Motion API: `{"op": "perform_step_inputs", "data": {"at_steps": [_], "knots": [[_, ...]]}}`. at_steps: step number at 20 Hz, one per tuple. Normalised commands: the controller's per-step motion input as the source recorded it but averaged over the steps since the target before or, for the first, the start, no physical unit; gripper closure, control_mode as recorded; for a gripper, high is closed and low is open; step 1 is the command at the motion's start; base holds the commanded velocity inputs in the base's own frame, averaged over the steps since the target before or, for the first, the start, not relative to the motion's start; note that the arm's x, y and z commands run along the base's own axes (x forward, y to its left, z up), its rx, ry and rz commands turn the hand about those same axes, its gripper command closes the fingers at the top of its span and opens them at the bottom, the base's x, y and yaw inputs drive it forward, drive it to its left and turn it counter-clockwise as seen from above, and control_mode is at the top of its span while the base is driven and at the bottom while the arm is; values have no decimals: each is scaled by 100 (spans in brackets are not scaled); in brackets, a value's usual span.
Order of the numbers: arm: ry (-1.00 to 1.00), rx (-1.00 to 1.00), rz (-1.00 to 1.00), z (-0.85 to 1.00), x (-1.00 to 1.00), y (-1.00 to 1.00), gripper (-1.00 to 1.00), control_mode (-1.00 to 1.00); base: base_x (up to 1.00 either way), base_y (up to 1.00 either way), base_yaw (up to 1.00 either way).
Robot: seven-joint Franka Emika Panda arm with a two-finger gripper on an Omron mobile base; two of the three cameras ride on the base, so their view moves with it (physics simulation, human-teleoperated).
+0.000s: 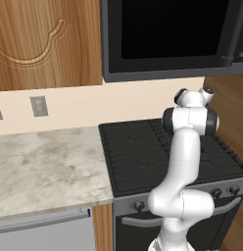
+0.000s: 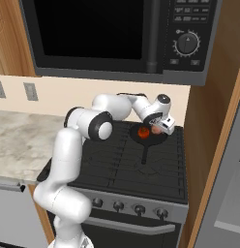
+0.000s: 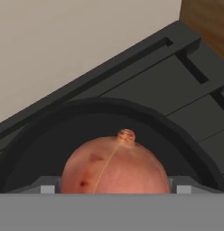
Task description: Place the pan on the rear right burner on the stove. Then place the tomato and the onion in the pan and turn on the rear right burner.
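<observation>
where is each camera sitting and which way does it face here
Left base view: behind the arm's left, looking forward and down at the stove; white arm at lower right.
Right base view: behind its right, same stove; arm from lower left, gripper over the pan.
Hand view: on the hand, looking at the onion in the pan.
Shared: stove, microwave.

Matte black pan (image 2: 150, 137), smooth peach onion (image 3: 114, 168), seemingly glossy tomato (image 2: 142, 131), veined marble-like counter (image 1: 40, 166), wood-grain cabinet (image 1: 45, 39).
</observation>
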Motion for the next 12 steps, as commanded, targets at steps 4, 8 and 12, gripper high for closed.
{"op": "perform_step_inputs", "data": {"at_steps": [4, 8, 12], "knots": [[0, 0, 0, 0, 0, 0, -100, -100, 0, 0, 0], [0, 0, 0, 0, 0, 0, -100, -100, 0, 0, 0], [0, 0, 0, 0, 0, 0, -100, -100, 0, 0, 0]]}}
